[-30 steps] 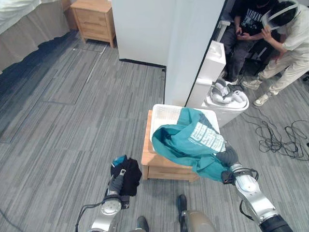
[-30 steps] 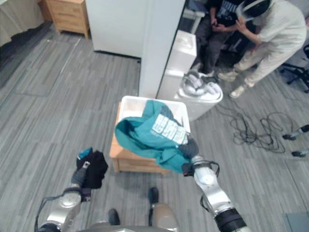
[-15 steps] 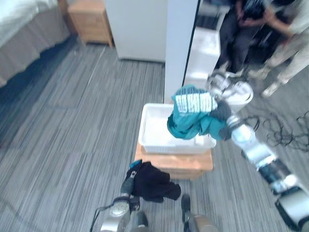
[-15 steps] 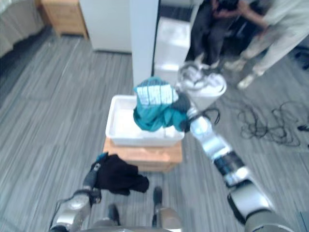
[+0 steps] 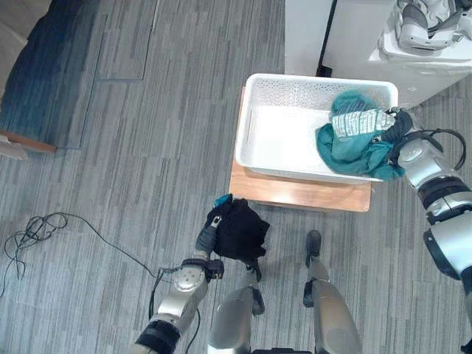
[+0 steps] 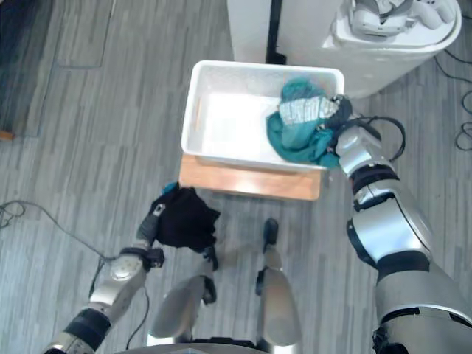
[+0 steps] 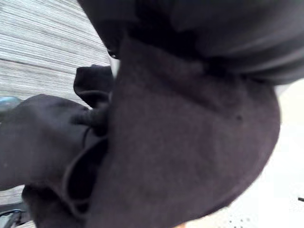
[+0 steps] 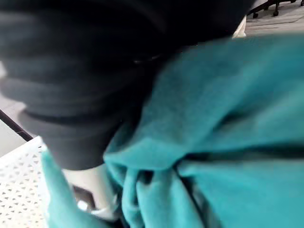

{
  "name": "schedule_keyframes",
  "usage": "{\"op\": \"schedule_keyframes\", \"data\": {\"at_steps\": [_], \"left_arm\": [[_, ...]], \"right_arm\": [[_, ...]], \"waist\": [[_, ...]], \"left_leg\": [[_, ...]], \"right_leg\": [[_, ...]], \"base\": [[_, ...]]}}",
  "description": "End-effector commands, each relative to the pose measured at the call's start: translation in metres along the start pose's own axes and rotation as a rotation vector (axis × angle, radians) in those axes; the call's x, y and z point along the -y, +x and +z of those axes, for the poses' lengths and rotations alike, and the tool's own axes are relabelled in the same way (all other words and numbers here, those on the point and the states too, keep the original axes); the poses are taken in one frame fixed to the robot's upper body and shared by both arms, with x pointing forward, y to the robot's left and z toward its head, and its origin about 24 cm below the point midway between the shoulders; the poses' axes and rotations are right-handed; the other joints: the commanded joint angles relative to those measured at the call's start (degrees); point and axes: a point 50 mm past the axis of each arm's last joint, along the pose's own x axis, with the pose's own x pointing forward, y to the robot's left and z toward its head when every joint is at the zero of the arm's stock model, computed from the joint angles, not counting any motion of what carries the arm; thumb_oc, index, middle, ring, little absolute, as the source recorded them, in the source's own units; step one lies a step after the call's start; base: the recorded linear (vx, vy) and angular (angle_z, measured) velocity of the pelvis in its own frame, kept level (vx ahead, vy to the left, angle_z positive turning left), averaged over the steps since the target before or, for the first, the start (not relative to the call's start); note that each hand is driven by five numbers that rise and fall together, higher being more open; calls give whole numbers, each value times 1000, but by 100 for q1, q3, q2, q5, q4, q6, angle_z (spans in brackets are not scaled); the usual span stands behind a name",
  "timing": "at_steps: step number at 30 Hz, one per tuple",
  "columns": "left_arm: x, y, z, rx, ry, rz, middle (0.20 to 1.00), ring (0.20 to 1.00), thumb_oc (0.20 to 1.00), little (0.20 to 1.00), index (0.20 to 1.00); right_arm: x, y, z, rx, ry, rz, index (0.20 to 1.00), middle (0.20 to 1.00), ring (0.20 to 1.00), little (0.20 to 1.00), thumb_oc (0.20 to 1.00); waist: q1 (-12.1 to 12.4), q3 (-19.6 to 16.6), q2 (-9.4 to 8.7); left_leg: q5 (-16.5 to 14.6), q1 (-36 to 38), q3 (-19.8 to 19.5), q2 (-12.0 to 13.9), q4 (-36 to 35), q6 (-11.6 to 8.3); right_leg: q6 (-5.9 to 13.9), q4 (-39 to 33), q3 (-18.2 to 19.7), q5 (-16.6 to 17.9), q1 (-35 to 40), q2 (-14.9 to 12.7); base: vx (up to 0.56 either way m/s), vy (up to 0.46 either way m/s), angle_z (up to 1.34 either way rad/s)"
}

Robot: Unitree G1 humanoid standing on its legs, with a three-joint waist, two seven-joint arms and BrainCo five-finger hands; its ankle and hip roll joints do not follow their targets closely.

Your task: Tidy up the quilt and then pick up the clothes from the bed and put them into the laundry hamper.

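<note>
Teal garment (image 5: 354, 141) was bunched in the hamper (image 5: 274, 140), at its R end, against the R hand (image 5: 399, 125); finger state couldn't be told. Black garment (image 5: 240, 228) was held by the L hand (image 5: 209, 237), low beside the hamper's L front corner.

left robot hand (image 5: 210, 234) low, forward | right robot hand (image 5: 399, 125) extended, fingers hidden

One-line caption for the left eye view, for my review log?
Right hand lowers teal garment into white hamper; left hand carries black garment.
</note>
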Motion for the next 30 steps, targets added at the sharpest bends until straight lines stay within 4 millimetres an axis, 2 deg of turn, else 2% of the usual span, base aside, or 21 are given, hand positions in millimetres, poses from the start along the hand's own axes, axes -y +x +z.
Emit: {"op": "schedule_keyframes", "data": {"at_steps": [1, 3, 4, 5, 6, 7, 8, 12, 13, 14, 16, 18, 19, 20, 23, 25, 27, 28, 29, 30], "left_arm": [[-1, 9, 32, 161, 63, -5, 200, 200, 200, 200, 200], [-1, 12, 37, 183, 33, 6, 200, 200, 200, 200, 200], [1, 18, 53, 245, 8, 14, 200, 200, 200, 200, 200], [1, 18, 58, 265, -2, 15, 200, 200, 200, 200, 200], [3, 21, 63, 283, -20, 18, 200, 200, 200, 200, 200], [4, 20, 74, 332, -42, 23, 200, 200, 200, 200, 200], [5, 20, 74, 330, -41, 21, 200, 200, 200, 200, 200], [12, 15, 117, 515, -168, -66, 200, 200, 200, 200, 200], [9, 13, 140, 605, -224, -90, 200, 200, 200, 200, 200], [8, 13, 140, 605, -223, -90, 200, 200, 200, 200, 200], [1, 17, 167, 689, -150, -45, 200, 200, 200, 200, 200], [-4, 27, 179, 700, -49, 29, 200, 200, 200, 200, 200], [-7, 38, 194, 715, 60, 102, 200, 200, 200, 200, 200], [-7, 38, 194, 717, 61, 103, 200, 200, 200, 200, 200], [-21, 50, 215, 741, 325, 256, 200, 200, 200, 200, 200], [-31, 58, 222, 720, 403, 336, 200, 200, 200, 200, 200], [-46, 65, 218, 654, 412, 416, 200, 200, 200, 200, 200], [-67, 73, 197, 517, 342, 484, 200, 200, 200, 200, 200], [-68, 73, 197, 518, 341, 483, 316, 316, 316, 316, 316], [-99, 78, 165, 300, 219, 586, 1000, 1000, 1000, 1000, 1000]], "right_arm": [[13, -1, 29, 119, -5, -106, 1000, 1000, 1000, 1000, 1000], [9, -9, 33, 165, 38, -175, 1000, 1000, 1000, 1000, 1000], [-10, -29, 31, 226, 160, -236, 1000, 1000, 1000, 1000, 1000], [-15, -46, 14, 229, 199, -276, 1000, 1000, 1000, 1000, 1000], [-28, -60, 1, 222, 235, -271, 1000, 1000, 1000, 1000, 1000], [-44, -89, -39, 167, 225, -252, 1000, 1000, 1000, 1000, 1000], [-44, -90, -40, 164, 224, -251, 1000, 1000, 1000, 1000, 1000], [-81, -140, -116, -61, 219, -138, 1000, 1000, 1000, 1000, 1000], [-100, -163, -152, -202, 187, -75, 1000, 1000, 1000, 1000, 1000], [-100, -163, -151, -201, 188, -75, 1000, 1000, 1000, 1000, 1000], [-127, -195, -193, -413, 196, 29, 1000, 1000, 1000, 1000, 1000], [-140, -212, -213, -506, 184, 108, 1000, 1000, 1000, 1000, 1000], [-150, -226, -228, -583, 176, 181, 1000, 1000, 1000, 1000, 1000], [-150, -225, -228, -582, 178, 181, 1000, 1000, 1000, 1000, 1000], [-166, -247, -243, -665, 150, 309, 1000, 1000, 1000, 1000, 1000], [-172, -249, -244, -682, 146, 351, 1000, 1000, 1000, 1000, 1000], [-179, -251, -244, -699, 143, 386, 1000, 1000, 1000, 1000, 1000], [-184, -251, -241, -698, 143, 410, 1000, 1000, 1000, 1000, 1000], [-184, -250, -240, -697, 143, 409, 1000, 1000, 1000, 1000, 1000], [-185, -244, -235, -685, 164, 391, 1000, 1000, 1000, 1000, 1000]], "waist": [[-132, -228, -208], [-180, -257, -263], [-377, -300, -332], [-470, -376, -395], [-601, -400, -415], [-803, -528, -456], [-786, -539, -460], [-1144, -825, -469], [-1311, -962, -426], [-1304, -965, -428], [-1527, -1100, -400], [-1677, -1167, -403], [-1839, -1175, -418], [-1833, -1180, -417], [-1976, -1158, -420], [-2013, -1117, -454], [-1999, -1106, -491], [-2001, -1117, -511], [-1995, -1124, -508], [-2032, -1119, -547]], "left_leg": [[-72, 181, 147, 480, -33, -576], [-93, 270, 224, 495, -33, -571], [-133, 397, 297, 516, -33, -551], [-178, 494, 336, 530, -33, -538], [-241, 586, 369, 536, -33, -519], [-328, 802, 435, 546, -33, -481], [-306, 792, 438, 550, -33, -479], [-453, 1192, 560, 552, -33, -428], [-486, 1360, 643, 570, -33, -437], [-466, 1346, 650, 576, -33, -439], [-521, 1497, 761, 579, -33, -456], [-524, 1546, 823, 586, -33, -471], [-522, 1555, 896, 595, -33, -496], [-504, 1535, 903, 601, -33, -498], [-524, 1463, 1037, 602, -33, -527], [-504, 1322, 1153, 589, -33, -543], [-471, 1163, 1265, 588, -33, -540], [-581, 1113, 1335, 579, -33, -571], [-581, 1102, 1343, 579, -33, -571], [-557, 1032, 1443, 608, -33, -580]], "right_leg": [[545, -23, 183, -1210, 674, -206], [558, -23, 243, -1197, 705, -207], [545, -23, 316, -1198, 774, -206], [532, -23, 331, -1228, 841, -206], [532, -23, 342, -1262, 910, -206], [504, -22, 381, -1305, 1057, -188], [496, -23, 386, -1284, 1045, -184], [471, 10, 521, -1395, 1330, -163], [467, 10, 589, -1429, 1426, -141], [458, 4, 598, -1407, 1410, -134], [466, 2, 674, -1454, 1493, -100], [470, 4, 726, -1446, 1493, -83], [490, 13, 784, -1415, 1440, -57], [481, 9, 793, -1395, 1417, -50], [554, 3, 912, -1316, 1221, -29], [610, 10, 1017, -1201, 949, 12], [656, 6, 1103, -1095, 688, 40], [742, -13, 1167, -1144, 550, 53], [742, -11, 1176, -1141, 534, 55], [757, -15, 1231, -1100, 399, 75]], "base": [[21, -38, -13], [38, -26, -25], [84, -39, -37], [125, -40, -25], [170, -33, -29], [118, -21, -16], [133, -19, -24], [132, 7, -34], [127, 27, -31], [120, 26, -36], [101, 18, -34], [101, -14, -26], [67, -28, -14], [46, -19, -10], [9, -10, -19], [-56, -18, -44], [-26, 10, -49], [31, 41, -47], [39, 49, -58], [-6, 2, -52]]}}
